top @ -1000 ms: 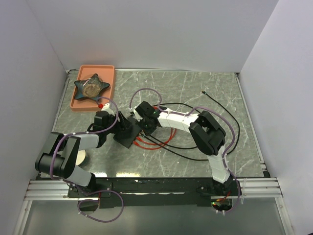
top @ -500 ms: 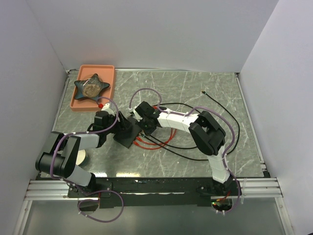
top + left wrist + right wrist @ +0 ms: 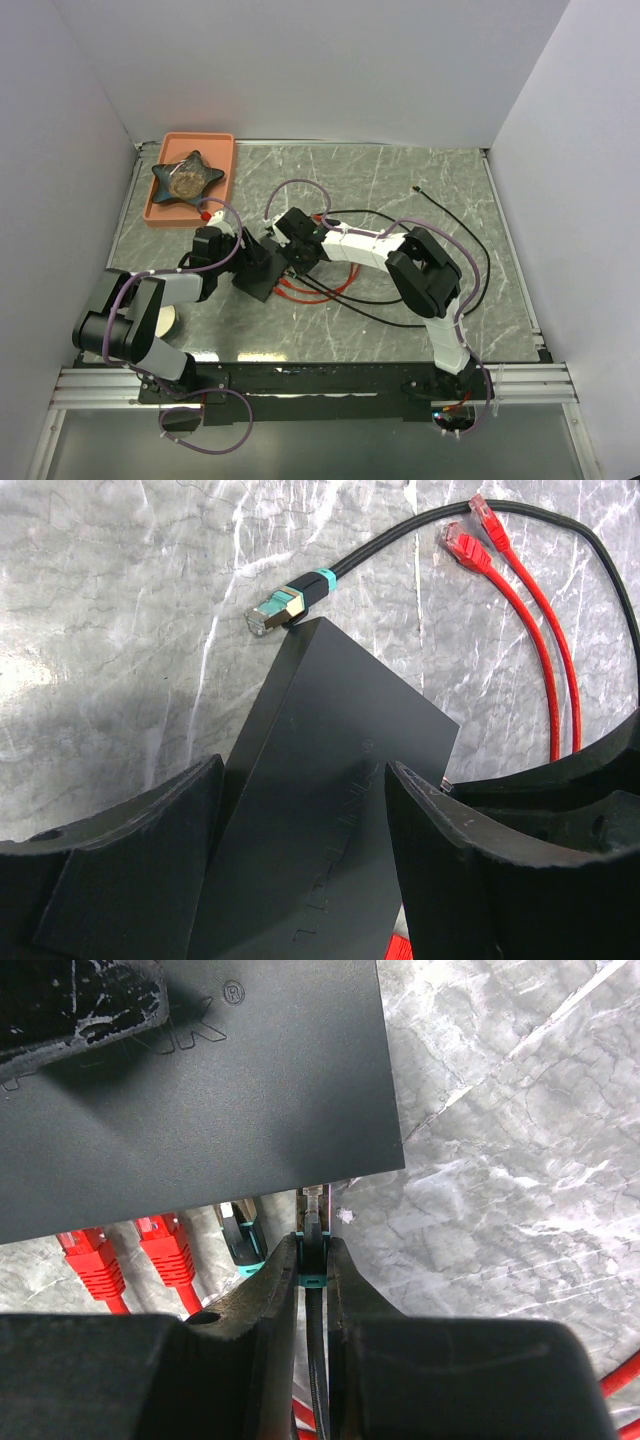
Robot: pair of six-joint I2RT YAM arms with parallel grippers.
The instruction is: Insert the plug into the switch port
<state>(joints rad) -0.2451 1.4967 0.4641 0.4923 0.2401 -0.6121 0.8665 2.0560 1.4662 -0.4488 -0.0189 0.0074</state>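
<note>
The switch (image 3: 262,280) is a flat matte-black box left of the table's centre. It fills the left wrist view (image 3: 340,780) and the top of the right wrist view (image 3: 200,1090). My left gripper (image 3: 248,262) (image 3: 305,780) is open over the switch across its width. My right gripper (image 3: 288,252) (image 3: 313,1260) is shut on a black plug with a teal boot (image 3: 314,1245). The plug's clear tip touches the switch's port edge, at the rightmost port. Two red plugs (image 3: 90,1255) and another teal-booted plug (image 3: 240,1235) sit in neighbouring ports.
A loose teal-booted plug (image 3: 285,602) lies by the switch's far corner, and two loose red plugs (image 3: 462,548) lie beyond. Black cable (image 3: 450,250) loops to the right. An orange tray (image 3: 215,140) holding a dark star-shaped dish (image 3: 186,175) stands at the back left.
My right gripper has edged slightly left toward the switch with the plug. The left gripper and the switch have barely moved.
</note>
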